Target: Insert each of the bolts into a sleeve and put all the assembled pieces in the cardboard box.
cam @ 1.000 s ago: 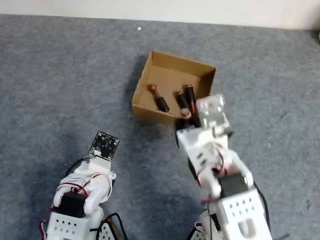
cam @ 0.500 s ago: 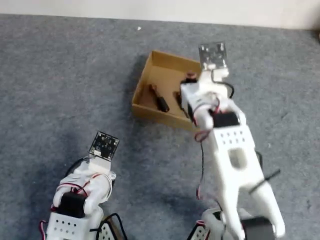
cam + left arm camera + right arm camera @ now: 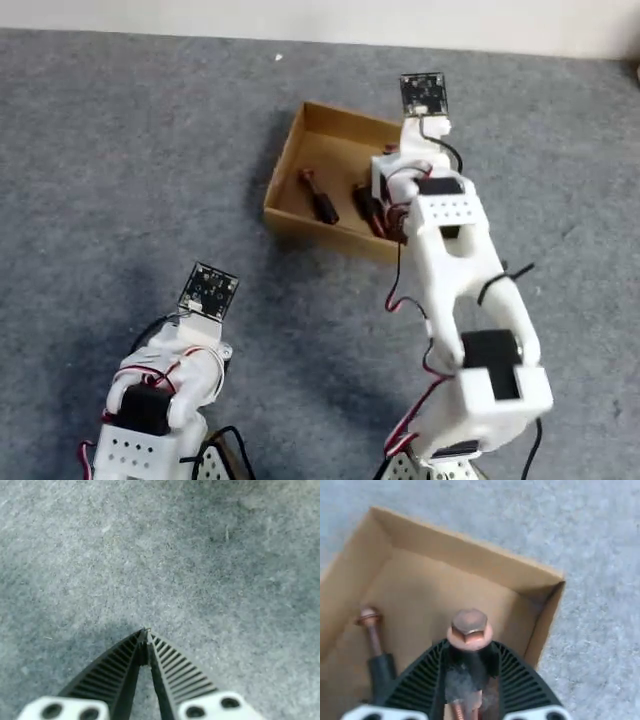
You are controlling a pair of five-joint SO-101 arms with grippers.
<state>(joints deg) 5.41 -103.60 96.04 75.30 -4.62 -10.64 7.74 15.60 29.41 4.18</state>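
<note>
Your right claw is clamped on a black cylindrical sleeve with a copper hex-head bolt seated in it. It holds the piece over the inside of the open brown cardboard box. A second copper bolt in a black sleeve lies on the box floor beside the claw. Your left claw is closed on nothing, tips touching. It sits above the grey carpet, well apart from the box.

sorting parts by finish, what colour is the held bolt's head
The bolt has a copper head; clearest in the right wrist view.
</note>
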